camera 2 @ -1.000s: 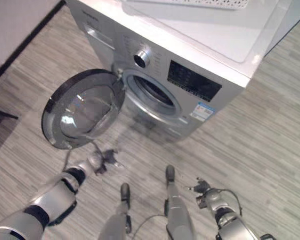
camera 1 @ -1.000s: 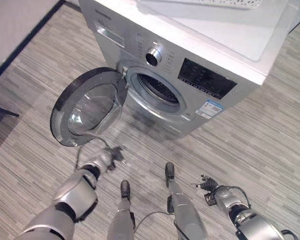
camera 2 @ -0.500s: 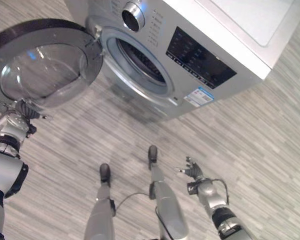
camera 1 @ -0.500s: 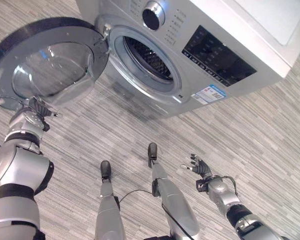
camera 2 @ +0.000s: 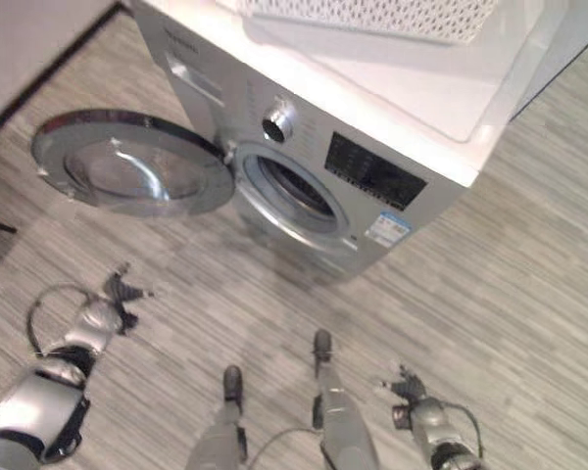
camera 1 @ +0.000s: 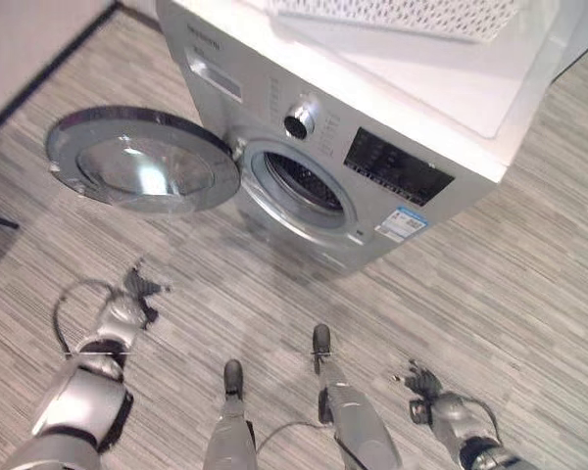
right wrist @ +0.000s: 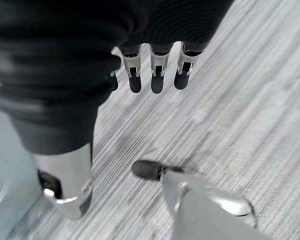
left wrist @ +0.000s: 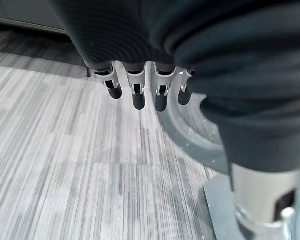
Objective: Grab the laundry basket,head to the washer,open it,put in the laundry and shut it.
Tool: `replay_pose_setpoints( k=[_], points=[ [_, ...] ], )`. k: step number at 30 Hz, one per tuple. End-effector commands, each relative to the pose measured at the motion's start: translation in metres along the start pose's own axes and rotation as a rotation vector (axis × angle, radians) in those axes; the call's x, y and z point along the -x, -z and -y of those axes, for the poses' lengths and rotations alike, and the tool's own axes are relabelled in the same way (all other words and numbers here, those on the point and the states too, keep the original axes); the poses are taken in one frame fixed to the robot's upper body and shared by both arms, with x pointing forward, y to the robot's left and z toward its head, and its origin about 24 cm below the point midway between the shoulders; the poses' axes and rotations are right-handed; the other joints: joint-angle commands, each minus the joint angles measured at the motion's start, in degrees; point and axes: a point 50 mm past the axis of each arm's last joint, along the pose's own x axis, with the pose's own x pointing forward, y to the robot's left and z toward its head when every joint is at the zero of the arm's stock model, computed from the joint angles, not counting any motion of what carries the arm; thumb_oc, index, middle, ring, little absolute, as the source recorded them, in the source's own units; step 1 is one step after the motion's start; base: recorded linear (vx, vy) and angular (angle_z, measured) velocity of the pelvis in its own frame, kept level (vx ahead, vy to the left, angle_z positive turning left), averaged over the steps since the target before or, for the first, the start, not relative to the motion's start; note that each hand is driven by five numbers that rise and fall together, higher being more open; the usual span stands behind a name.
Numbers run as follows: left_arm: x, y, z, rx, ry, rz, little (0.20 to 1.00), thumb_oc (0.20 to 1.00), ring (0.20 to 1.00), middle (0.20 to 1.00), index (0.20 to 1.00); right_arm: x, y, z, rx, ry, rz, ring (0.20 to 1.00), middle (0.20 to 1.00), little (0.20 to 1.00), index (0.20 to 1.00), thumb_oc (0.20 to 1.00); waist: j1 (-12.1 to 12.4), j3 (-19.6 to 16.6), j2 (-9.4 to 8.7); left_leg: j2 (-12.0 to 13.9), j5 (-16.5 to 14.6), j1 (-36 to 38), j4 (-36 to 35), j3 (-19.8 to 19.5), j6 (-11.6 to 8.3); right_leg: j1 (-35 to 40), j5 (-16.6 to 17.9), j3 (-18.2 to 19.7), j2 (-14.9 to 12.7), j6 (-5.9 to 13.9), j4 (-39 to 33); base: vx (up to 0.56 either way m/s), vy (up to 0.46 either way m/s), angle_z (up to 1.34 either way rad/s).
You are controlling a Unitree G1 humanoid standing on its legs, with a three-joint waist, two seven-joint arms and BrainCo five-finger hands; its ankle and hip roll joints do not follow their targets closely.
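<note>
On the washer [camera 1: 372,147] top, white laundry basket [camera 1: 402,15]; door [camera 1: 142,171] wide open; both hands [camera 1: 132,299] [camera 1: 426,392] loose-fingered, empty.

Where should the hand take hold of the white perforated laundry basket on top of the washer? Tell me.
Take the white perforated laundry basket by its near rim, coming from the front, over the silver front-loading washer's top. It sits flat with that edge facing the robot; no handle is visible. Both the left hand and the right hand hang open and empty.

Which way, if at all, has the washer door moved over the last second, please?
Yes. The door has swung wider open, away from the drum opening of the washer, out to the robot's left. The left hand is off it.
</note>
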Motion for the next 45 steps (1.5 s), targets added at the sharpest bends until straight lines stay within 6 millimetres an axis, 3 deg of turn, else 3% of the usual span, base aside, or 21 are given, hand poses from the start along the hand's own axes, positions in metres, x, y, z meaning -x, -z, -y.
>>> replay_pose_setpoints(
  k=[1,3,4,5,7,12,14,16,17,18,19,20,21,23,24,26,27,31,38,42,45],
  points=[
    [0.012,0.033,0.003,0.096,0.005,-0.058,1.0,1.0,1.0,1.0,1.0,0.005,0.024,0.042,-0.061,0.139,-0.091,1.0,1.0,1.0,1.0,1.0,0.96,-2.3,-3.12,0.44,-6.99,4.1,3.86,0.76,0.1,3.98,-8.28,4.01,-3.55,5.16,0.92,0.18,-0.039,-0.09],
    [0.029,0.065,0.016,0.153,0.038,-0.137,1.0,1.0,1.0,1.0,1.0,0.008,0.009,0.075,-0.18,0.232,-0.025,1.0,1.0,1.0,1.0,1.0,0.84,-3.59,-2.33,0.93,-6.96,6.07,4.15,0.7,0.02,5.53,-9.57,4.26,-3.11,4.78,2.1,0.13,-0.051,-0.08],
    [0.029,0.065,0.016,0.153,0.038,-0.137,1.0,1.0,1.0,1.0,1.0,0.008,0.009,0.075,-0.18,0.232,-0.025,1.0,1.0,1.0,1.0,1.0,0.78,-3.71,-2.41,0.82,-6.76,5.89,4.08,0.66,0.03,5.35,-9.47,4.25,-3.22,4.79,2.08,0.14,-0.056,-0.08],
    [0.045,0.092,0.024,0.168,0.056,-0.206,1.0,1.0,1.0,1.0,1.0,0.013,-0.026,0.098,-0.209,0.281,0.146,1.0,1.0,1.0,1.0,1.0,0.53,-5.01,-1.71,1.3,-6.22,7.55,4.18,0.57,-0.05,6.49,-10.59,4.53,-2.71,4.47,3.3,0.12,-0.062,-0.01],
    [0.059,0.112,0.029,0.198,0.065,-0.266,1.0,1.0,1.0,1.0,1.0,0.032,-0.079,0.118,-0.197,0.309,0.418,1.0,1.0,1.0,1.0,1.0,0.2,-5.74,-1.11,2.05,-5.79,9.21,4.68,0.59,-0.25,7.71,-12.24,4.7,-2.0,4.1,5.07,0.15,-0.074,0.0],
    [0.074,0.136,0.033,0.273,0.039,-0.367,1.0,1.0,1.0,1.0,1.0,0.095,-0.175,0.147,-0.147,0.422,0.901,1.0,1.0,1.0,1.0,1.0,0.56,-6.91,-1.13,4.16,-1.75,10.28,10.64,-0.28,-1.45,11.17,-16.26,4.45,0.52,2.06,8.74,0.1,-0.113,-0.02],
    [0.068,0.13,0.029,0.259,0.032,-0.359,1.0,1.0,1.0,1.0,1.0,0.121,-0.205,0.15,-0.12,0.45,1.055,1.0,1.0,1.0,1.0,1.0,0.98,-5.71,-2.47,3.75,1.45,6.33,20.3,-2.31,-1.47,12.81,-17.01,4.01,0.95,0.56,9.31,-0.01,-0.184,0.1],
    [0.064,0.127,0.025,0.247,0.019,-0.357,1.0,1.0,1.0,1.0,1.0,0.15,-0.235,0.146,-0.113,0.462,1.232,1.0,1.0,1.0,1.0,1.0,1.5,-4.98,-4.08,3.46,2.39,2.53,27.26,-2.82,-0.72,14.54,-17.98,3.56,1.16,-0.64,9.48,0.0,-0.153,0.37],
    [0.063,0.127,0.025,0.248,0.018,-0.356,1.0,1.0,1.0,1.0,1.0,0.15,-0.235,0.146,-0.114,0.462,1.233,1.0,1.0,1.0,1.0,1.0,1.33,-4.88,-4.04,3.47,2.17,2.16,27.81,-3.05,-0.71,14.5,-18.04,3.4,1.19,-0.64,9.53,0.11,-0.067,0.41],
    [0.061,0.125,0.024,0.235,0.016,-0.355,1.0,1.0,1.0,1.0,1.0,0.181,-0.26,0.139,-0.085,0.467,1.397,1.0,1.0,1.0,1.0,1.0,2.15,-4.98,-4.43,4.12,0.71,0.45,25.79,-1.99,-0.34,15.77,-19.06,2.81,0.98,-0.54,9.72,0.14,0.018,0.25],
    [0.061,0.124,0.025,0.223,0.022,-0.351,1.0,1.0,1.0,1.0,1.0,0.192,-0.266,0.135,-0.074,0.458,1.458,1.0,1.0,1.0,1.0,1.0,2.32,-5.48,-4.65,3.9,-0.46,0.18,22.47,-1.4,0.07,15.83,-19.12,2.71,0.43,-0.17,9.72,0.29,0.112,0.4],
    [0.063,0.125,0.03,0.197,0.044,-0.349,1.0,1.0,1.0,1.0,1.0,0.217,-0.281,0.129,-0.077,0.449,1.595,1.0,1.0,1.0,1.0,1.0,3.34,-6.44,-4.74,4.5,-1.44,-2.31,15.21,0.04,0.06,17.36,-19.9,2.2,-0.37,0.92,9.11,0.32,0.232,0.6],
    [0.063,0.123,0.036,0.185,0.068,-0.338,1.0,1.0,1.0,1.0,1.0,0.235,-0.297,0.121,-0.06,0.425,1.686,1.0,1.0,1.0,1.0,1.0,5.02,-6.99,-4.63,4.11,1.97,-5.14,8.82,0.5,-0.29,18.89,-20.82,2.15,-0.52,1.45,8.64,0.4,0.33,0.69],
    [0.068,0.123,0.048,0.174,0.109,-0.332,1.0,1.0,1.0,1.0,1.0,0.252,-0.322,0.102,-0.007,0.378,1.766,1.0,1.0,1.0,1.0,1.0,7.16,-7.49,-4.53,2.71,2.82,-6.41,7.88,-1.86,-0.81,20.97,-21.3,3.19,-1.48,2.34,8.32,0.39,0.416,0.06],
    [0.082,0.134,0.066,0.163,0.172,-0.368,1.0,1.0,1.0,1.0,1.0,0.256,-0.34,0.088,0.061,0.366,1.772,1.0,1.0,1.0,1.0,1.0,8.51,-8.72,-4.45,0.46,0.26,-6.76,12.49,-1.64,-0.05,23.21,-20.41,3.62,-4.72,4.0,7.4,0.33,0.388,-0.36],
    [0.082,0.134,0.067,0.166,0.172,-0.368,1.0,1.0,1.0,1.0,1.0,0.256,-0.341,0.087,0.063,0.364,1.774,1.0,1.0,1.0,1.0,1.0,8.5,-8.67,-4.44,0.39,0.01,-6.79,12.81,-1.46,0.02,23.29,-20.38,3.76,-4.85,4.09,7.28,0.22,0.269,-0.32],
    [0.09,0.141,0.072,0.187,0.185,-0.392,1.0,1.0,1.0,1.0,1.0,0.254,-0.354,0.072,0.114,0.333,1.755,1.0,1.0,1.0,1.0,1.0,10.08,-9.29,-4.6,-1.45,-2.49,-5.66,14.79,-0.56,1.51,23.5,-19.6,4.53,-7.17,5.13,7.71,0.23,0.329,-0.28],
    [0.097,0.15,0.075,0.16,0.214,-0.422,1.0,1.0,1.0,1.0,1.0,0.248,-0.381,0.058,0.176,0.321,1.689,1.0,1.0,1.0,1.0,1.0,11.59,-10.43,-5.45,-4.6,-5.5,-3.08,14.92,1.84,4.7,20.93,-15.34,5.37,-9.81,7.08,12.92,0.19,0.318,-0.74],
    [0.095,0.147,0.07,0.163,0.219,-0.394,1.0,1.0,1.0,1.0,1.0,0.251,-0.406,0.062,0.28,0.424,1.613,1.0,1.0,1.0,1.0,1.0,11.67,-9.96,-5.08,-7.86,-7.16,0.25,13.21,1.75,7.92,16.44,-10.33,3.73,-10.59,6.26,21.88,0.08,0.177,0.07],
    [0.099,0.152,0.07,0.182,0.226,-0.419,1.0,1.0,1.0,1.0,1.0,0.255,-0.422,0.073,0.319,0.479,1.55,1.0,1.0,1.0,1.0,1.0,10.32,-9.82,-4.4,-7.6,-7.56,3.86,9.97,1.35,7.59,13.11,-12.33,1.39,-8.18,5.73,13.51,0.16,0.017,-0.14],
    [0.102,0.155,0.072,0.202,0.226,-0.436,1.0,1.0,1.0,1.0,1.0,0.259,-0.43,0.075,0.377,0.523,1.514,1.0,1.0,1.0,1.0,1.0,8.46,-8.49,-4.45,-8.24,-8.98,7.82,8.69,0.42,7.28,8.84,-9.71,2.65,-5.94,6.56,6.81,0.21,-0.023,-0.07]
  ],
)
